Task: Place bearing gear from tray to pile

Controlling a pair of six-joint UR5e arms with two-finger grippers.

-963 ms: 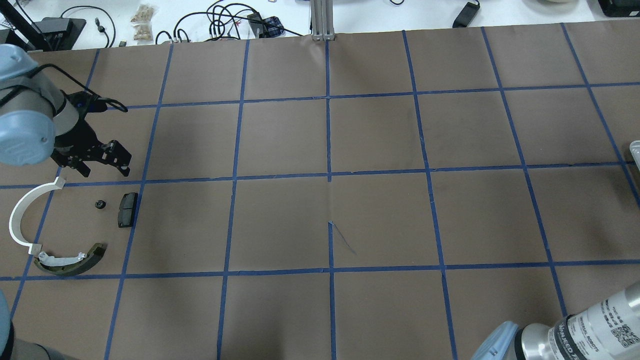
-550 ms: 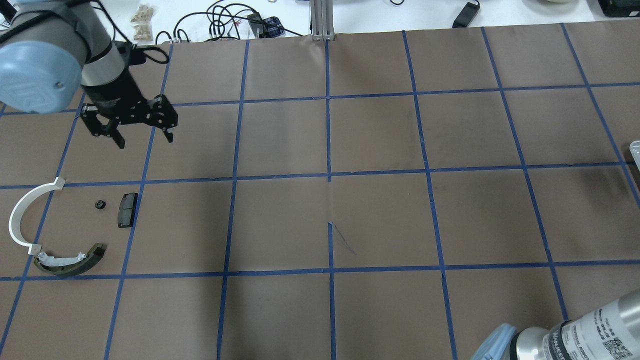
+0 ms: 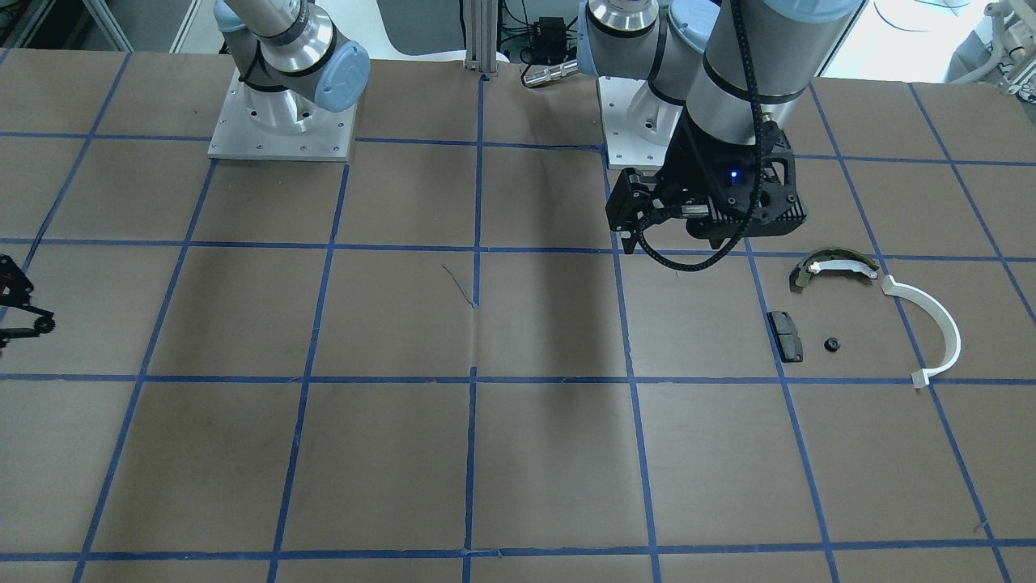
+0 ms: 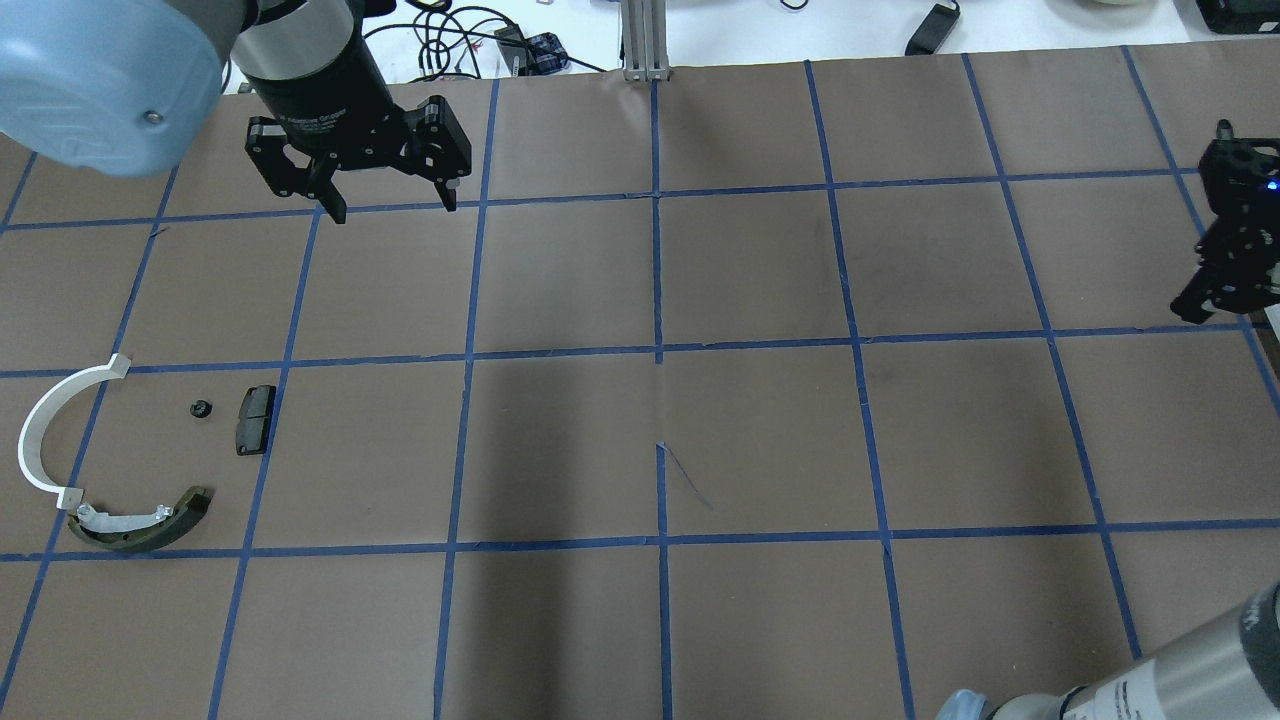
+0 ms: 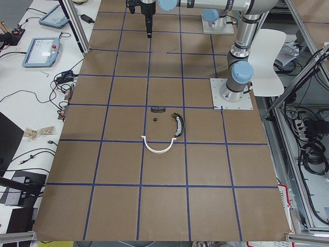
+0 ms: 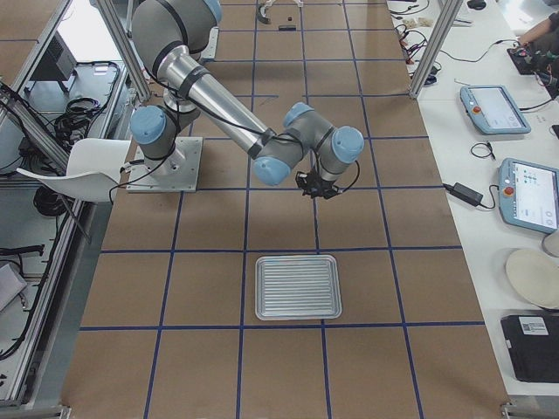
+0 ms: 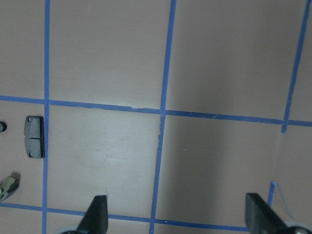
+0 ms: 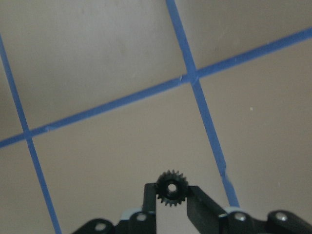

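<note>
My right gripper [image 8: 171, 195] is shut on a small black toothed bearing gear [image 8: 171, 187] and holds it above the brown table; it shows at the right edge of the overhead view [image 4: 1205, 300] and the left edge of the front view [image 3: 20, 320]. The pile lies at the table's left: a white half-ring strip [image 4: 38, 432], an olive-and-white curved shoe [image 4: 140, 527], a flat black pad [image 4: 255, 419] and a small black part [image 4: 201, 408]. My left gripper [image 4: 390, 205] is open and empty, raised beyond the pile; its fingers [image 7: 99, 214] frame bare table.
A ribbed metal tray [image 6: 297, 286] lies at the table's right end near my right gripper [image 6: 316, 188]; nothing shows in it. Cables and small items lie on the white bench [image 4: 420, 40] beyond the far edge. An aluminium post [image 4: 645, 40] stands at the far middle.
My left gripper has risen and moved away from the pile, farther and to the right, still open. My right gripper has come into the overhead view at the right edge.
</note>
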